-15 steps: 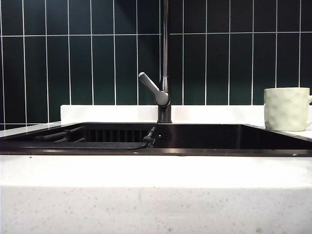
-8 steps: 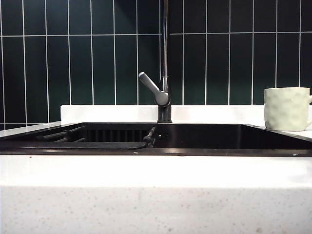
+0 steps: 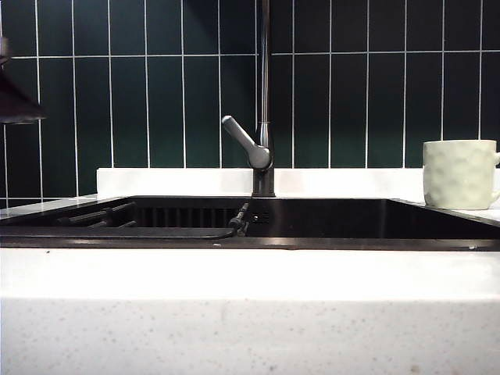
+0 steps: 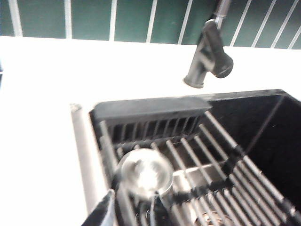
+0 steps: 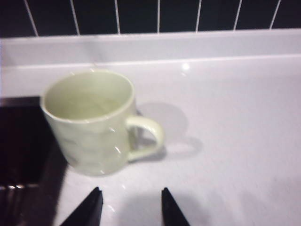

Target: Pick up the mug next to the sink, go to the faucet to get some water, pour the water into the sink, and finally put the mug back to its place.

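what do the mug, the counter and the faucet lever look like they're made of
Mug: likely glazed ceramic, pale cream, dimpled wall with small glints. Counter: white, finely speckled, smooth; stone or a composite, hard to tell which. Faucet lever: looks like grey metal with a soft satin sheen.

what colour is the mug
Pale cream-white mug, dimpled surface; the colour shows best in the right wrist view.

Bare countertop (image 5: 235, 122) lies between the right gripper (image 5: 130, 202), fingertips spread, and the mug (image 5: 91, 122), nothing between. The left gripper (image 4: 106, 212), seemingly over the sink (image 4: 263, 141), has a slatted rack (image 4: 197, 160) beneath; the faucet (image 3: 264, 117) stands behind the basin.
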Controlling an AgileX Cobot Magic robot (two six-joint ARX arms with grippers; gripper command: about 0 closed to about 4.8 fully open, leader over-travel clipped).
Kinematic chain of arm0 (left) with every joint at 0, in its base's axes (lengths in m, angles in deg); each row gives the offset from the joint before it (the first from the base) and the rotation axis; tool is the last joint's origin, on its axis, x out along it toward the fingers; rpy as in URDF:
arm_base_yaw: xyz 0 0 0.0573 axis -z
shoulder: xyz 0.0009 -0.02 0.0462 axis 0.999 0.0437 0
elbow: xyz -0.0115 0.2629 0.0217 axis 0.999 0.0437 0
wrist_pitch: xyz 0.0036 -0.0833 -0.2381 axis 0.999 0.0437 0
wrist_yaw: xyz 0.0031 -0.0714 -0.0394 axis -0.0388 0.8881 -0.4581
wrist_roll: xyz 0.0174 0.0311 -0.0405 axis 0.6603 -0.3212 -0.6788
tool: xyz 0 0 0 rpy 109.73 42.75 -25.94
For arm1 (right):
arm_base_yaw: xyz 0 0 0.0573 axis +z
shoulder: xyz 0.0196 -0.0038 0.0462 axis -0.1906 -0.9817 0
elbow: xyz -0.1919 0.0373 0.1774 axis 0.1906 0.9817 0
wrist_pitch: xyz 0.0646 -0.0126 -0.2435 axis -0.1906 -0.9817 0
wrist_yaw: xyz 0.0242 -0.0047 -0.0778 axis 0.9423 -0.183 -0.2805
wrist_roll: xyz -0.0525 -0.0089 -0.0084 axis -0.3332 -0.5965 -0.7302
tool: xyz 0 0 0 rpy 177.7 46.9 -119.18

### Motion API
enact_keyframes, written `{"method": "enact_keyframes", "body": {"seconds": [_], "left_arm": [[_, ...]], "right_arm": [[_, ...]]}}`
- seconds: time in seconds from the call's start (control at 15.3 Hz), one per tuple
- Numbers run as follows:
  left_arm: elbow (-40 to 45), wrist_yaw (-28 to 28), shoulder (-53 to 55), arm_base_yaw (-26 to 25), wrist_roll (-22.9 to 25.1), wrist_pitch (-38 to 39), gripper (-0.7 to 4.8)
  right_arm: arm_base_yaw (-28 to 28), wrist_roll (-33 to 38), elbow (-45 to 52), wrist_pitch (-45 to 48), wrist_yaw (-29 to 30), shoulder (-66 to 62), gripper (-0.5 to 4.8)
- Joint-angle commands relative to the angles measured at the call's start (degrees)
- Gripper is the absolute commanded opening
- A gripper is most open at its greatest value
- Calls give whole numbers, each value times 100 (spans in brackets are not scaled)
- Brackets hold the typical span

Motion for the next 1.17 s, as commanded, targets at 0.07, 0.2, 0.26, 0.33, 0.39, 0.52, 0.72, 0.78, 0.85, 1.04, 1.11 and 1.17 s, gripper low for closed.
{"method": "enact_keyframes", "body": {"seconds": [0.07, 0.2, 0.26, 0.33, 0.39, 0.52, 0.72, 0.78, 0.85, 1.04, 1.11, 1.17], "left_arm": [[-686, 76, 511, 352, 651, -63, 99], [-1104, 57, 999, 581, 774, -50, 99], [-1399, 59, 1364, 726, 774, -52, 106], [-1598, 57, 1589, 831, 778, -55, 123], [-1749, 55, 1751, 890, 782, -57, 123], [-2050, 52, 2090, 1025, 949, -61, 123], [-2201, 52, 2269, 1027, 1010, -52, 123], [-2227, 55, 2315, 1027, 1036, -55, 123], [-2229, 55, 2315, 1023, 1121, -55, 123], [-2232, 55, 2315, 1021, 1180, -50, 123], [-2240, 57, 2315, 1021, 1180, -35, 126], [-2293, 55, 2315, 1021, 1180, 85, 126]], "right_arm": [[2, -17, -17, 505, -420, -393, 176], [4, -13, -20, 975, -415, -787, 177], [7, 52, -46, 1246, -378, -1091, 181], [7, 52, -103, 1298, -378, -1287, 181], [7, 52, -162, 1298, -374, -1432, 181], [9, 70, -328, 1287, -356, -1749, 181], [46, 70, -570, 1207, -358, -1947, 181], [48, 66, -702, 1211, -361, -2009, 181], [46, 42, -758, 1220, -374, -2048, 181], [26, 20, -815, 1268, -380, -2282, 182], [28, 20, -815, 1298, -380, -2457, 210], [28, 20, -813, 1368, -413, -2599, 214]]}}
